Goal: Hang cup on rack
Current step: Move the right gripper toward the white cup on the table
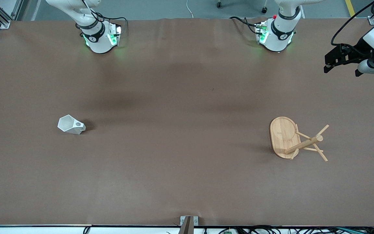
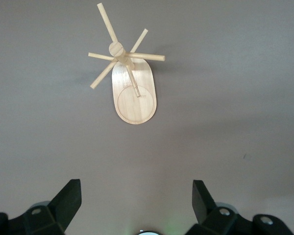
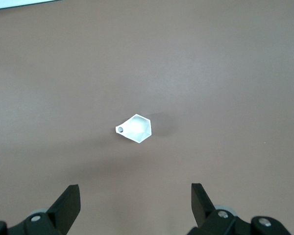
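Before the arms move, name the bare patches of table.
The wide brown stretch between the cup and the rack is bare, as is the strip from both to the table's front-camera edge. Only the rack's pegs crowd their spot. The left claw and right claw are open, up high.

Left gripper: held high above the table, fingers spread wide, nothing gripped.
Right gripper: held high above the table, fingers spread wide, nothing gripped.
Arms: both raised from their bases.
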`<action>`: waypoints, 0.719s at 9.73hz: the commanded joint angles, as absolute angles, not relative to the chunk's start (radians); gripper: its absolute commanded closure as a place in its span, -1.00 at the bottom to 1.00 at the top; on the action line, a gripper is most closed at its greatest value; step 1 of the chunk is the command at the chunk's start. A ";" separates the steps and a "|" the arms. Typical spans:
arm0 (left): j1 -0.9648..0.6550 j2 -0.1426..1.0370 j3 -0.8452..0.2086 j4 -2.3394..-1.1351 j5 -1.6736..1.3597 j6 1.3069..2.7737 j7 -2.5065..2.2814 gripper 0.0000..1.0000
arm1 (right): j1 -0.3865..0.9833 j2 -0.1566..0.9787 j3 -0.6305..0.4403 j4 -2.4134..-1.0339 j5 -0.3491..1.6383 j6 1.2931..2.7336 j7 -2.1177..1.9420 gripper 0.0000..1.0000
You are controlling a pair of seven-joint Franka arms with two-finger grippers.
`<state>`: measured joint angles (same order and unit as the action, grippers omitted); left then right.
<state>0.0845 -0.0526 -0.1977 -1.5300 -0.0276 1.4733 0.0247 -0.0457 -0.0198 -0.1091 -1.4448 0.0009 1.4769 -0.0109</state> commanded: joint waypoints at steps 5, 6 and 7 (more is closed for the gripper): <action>0.090 -0.029 -0.199 -1.528 -0.031 1.474 0.020 -1.00 | -0.048 -0.031 -0.115 -1.456 -0.006 1.479 -0.021 -1.00; 0.094 -0.029 -0.199 -1.529 -0.034 1.474 0.021 -1.00 | -0.041 -0.029 -0.115 -1.462 -0.006 1.477 -0.020 -1.00; 0.094 -0.029 -0.199 -1.529 -0.034 1.474 0.026 -1.00 | -0.040 -0.025 -0.115 -1.485 -0.006 1.483 -0.023 -1.00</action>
